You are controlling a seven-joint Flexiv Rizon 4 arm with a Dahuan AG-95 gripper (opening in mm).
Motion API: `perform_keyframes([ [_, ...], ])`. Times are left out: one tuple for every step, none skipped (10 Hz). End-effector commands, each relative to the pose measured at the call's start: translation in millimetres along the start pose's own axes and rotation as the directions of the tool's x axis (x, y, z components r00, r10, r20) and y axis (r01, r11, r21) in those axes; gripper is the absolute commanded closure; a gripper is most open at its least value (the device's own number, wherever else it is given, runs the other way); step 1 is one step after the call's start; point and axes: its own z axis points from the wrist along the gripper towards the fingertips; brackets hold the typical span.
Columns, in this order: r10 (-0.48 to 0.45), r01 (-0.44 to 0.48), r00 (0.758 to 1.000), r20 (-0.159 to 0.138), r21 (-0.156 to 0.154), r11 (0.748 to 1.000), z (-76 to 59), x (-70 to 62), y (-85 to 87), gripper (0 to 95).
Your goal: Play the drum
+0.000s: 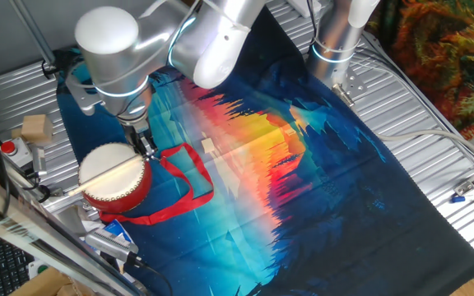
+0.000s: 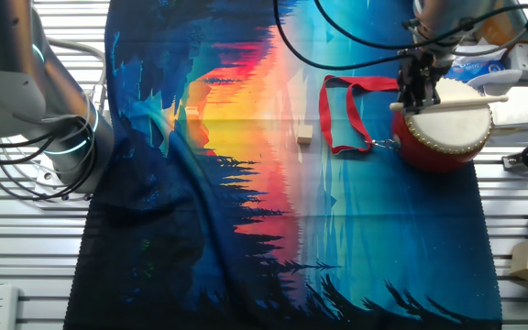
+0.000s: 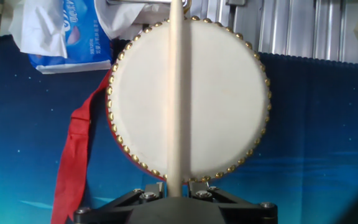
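Observation:
The drum point(image 1: 115, 177) has a cream-white head and red body and stands at the near left edge of the printed cloth; it also shows in the other fixed view point(image 2: 447, 128) and fills the hand view point(image 3: 222, 93). Its red ribbon strap point(image 1: 189, 185) trails to the right on the cloth. My gripper point(image 1: 144, 146) is at the drum's rim and is shut on the thin pale wooden stick point(image 3: 176, 93). The stick lies across the drum head point(image 1: 105, 176). I cannot tell whether it touches the skin.
A colourful printed cloth point(image 1: 303, 189) covers the metal table. A small pale block point(image 2: 304, 135) lies on it mid-cloth. A blue and white packet point(image 3: 61, 34) lies beside the drum. A wooden block point(image 1: 35, 127) and a red button box point(image 1: 11, 150) sit at the left.

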Motion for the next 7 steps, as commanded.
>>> perform_keyframes([
  [0.005, -0.005, 1.0, 0.0, 0.002, 1.0, -0.1, -0.1, -0.2, 95.0],
  [0.006, -0.006, 1.0, -0.001, 0.002, 1.0, -0.1, -0.1, -0.2, 95.0],
  [0.014, -0.014, 1.0, -0.003, 0.001, 1.0, -2.5, 0.0, -0.2, 95.0],
  [0.019, -0.019, 1.0, -0.006, 0.002, 1.0, -7.0, 0.1, -0.2, 95.0],
  [0.033, -0.033, 0.999, -0.011, 0.002, 0.999, -19.7, 0.6, 0.0, 95.0],
  [0.047, -0.046, 0.999, -0.02, 0.007, 0.999, -42.4, 3.4, 0.6, 95.0],
  [0.056, -0.056, 0.998, -0.024, 0.008, 0.998, -59.8, 7.4, 1.2, 95.0],
])
